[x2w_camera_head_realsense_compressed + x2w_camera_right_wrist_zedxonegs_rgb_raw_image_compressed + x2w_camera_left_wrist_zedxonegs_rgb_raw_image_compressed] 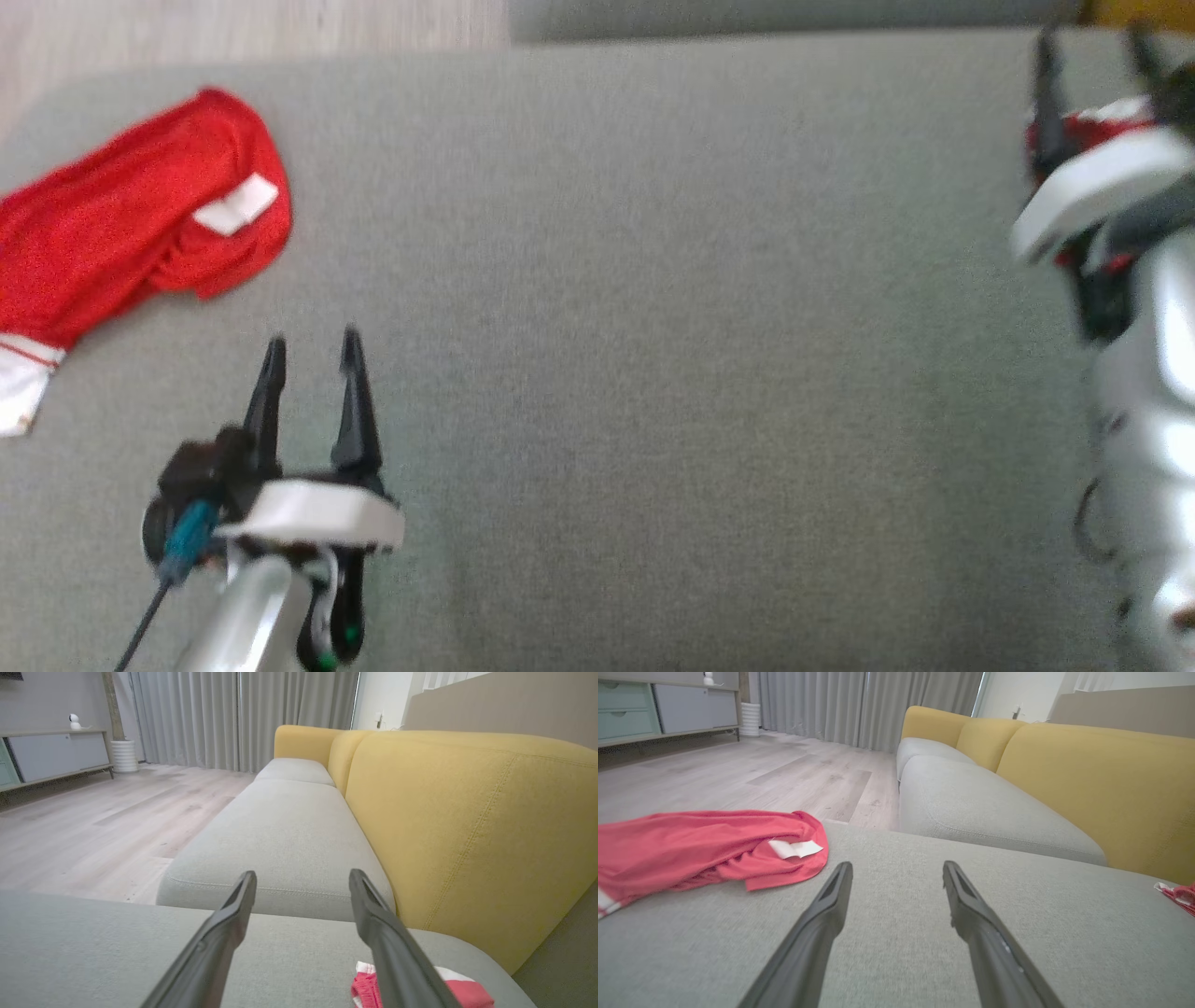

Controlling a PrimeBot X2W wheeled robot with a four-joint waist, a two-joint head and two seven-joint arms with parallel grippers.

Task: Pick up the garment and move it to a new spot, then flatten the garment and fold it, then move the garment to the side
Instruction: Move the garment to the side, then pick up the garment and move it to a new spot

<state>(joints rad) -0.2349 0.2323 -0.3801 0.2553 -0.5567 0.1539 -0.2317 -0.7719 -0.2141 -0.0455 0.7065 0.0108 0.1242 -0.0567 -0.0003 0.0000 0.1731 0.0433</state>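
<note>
Fingers of the left gripper (312,336) are seen spread apart with nothing between them, held over the grey seat cushion (653,327), near the red garment (140,215) and to its lower right. That garment is laid crumpled at the cushion's left edge, with a white label (235,205) turned up on it and white trim (23,383) at its lower end. The right gripper (1092,42) is blurred at the far right of the head view. In the right wrist view its fingers are shown parted and empty, with a red-and-white cloth (363,991) lying on the cushion under the right finger; contact cannot be told. The two red pieces are well apart. More of the room is taken in by the wrist views: yellow backrest (467,835), wood floor (761,774), grey curtains (187,718), low cabinet (644,709).
</note>
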